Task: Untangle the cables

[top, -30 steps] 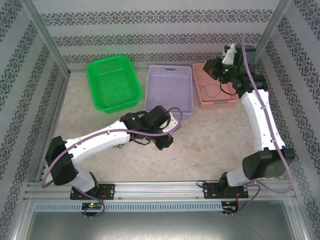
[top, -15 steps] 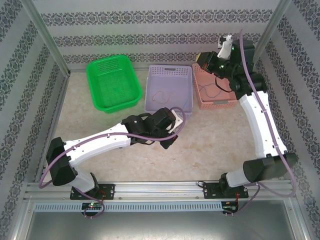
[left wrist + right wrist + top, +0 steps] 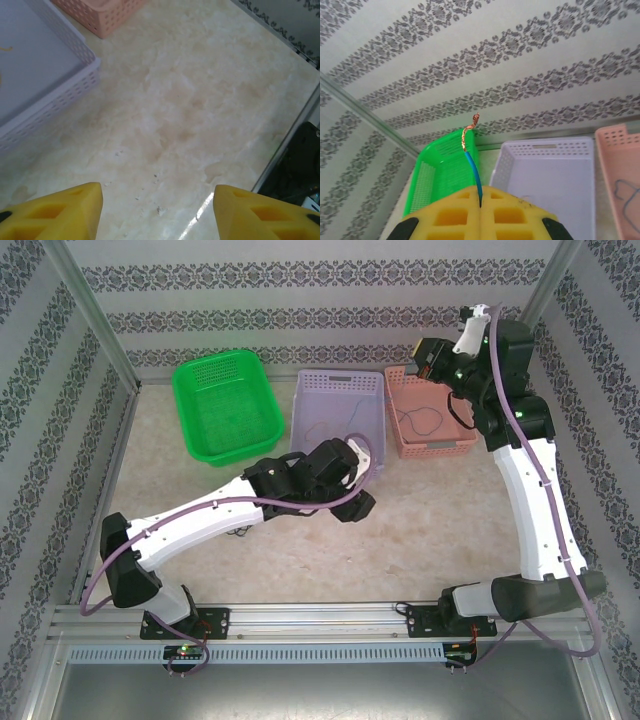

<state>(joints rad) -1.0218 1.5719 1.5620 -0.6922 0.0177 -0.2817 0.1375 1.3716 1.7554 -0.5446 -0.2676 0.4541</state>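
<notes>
From above I see the whole bench [image 3: 440,530]. Left wrist hugs it, right faces the wall [image 3: 530,65]; both share the lilac basket [image 3: 560,175].

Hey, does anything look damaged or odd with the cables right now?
The blue wire pinched in the shut right pincer ends in a bare, kinked copper tip, its insulation stripped there. Nothing else stands out.

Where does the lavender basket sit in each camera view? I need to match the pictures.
Top external: lavender basket at centre back, between green basket and pink basket.
Left wrist: upper left, one corner showing.
Right wrist: lower right of centre.
Shared landmark: the pink basket, next to it in every view.
</notes>
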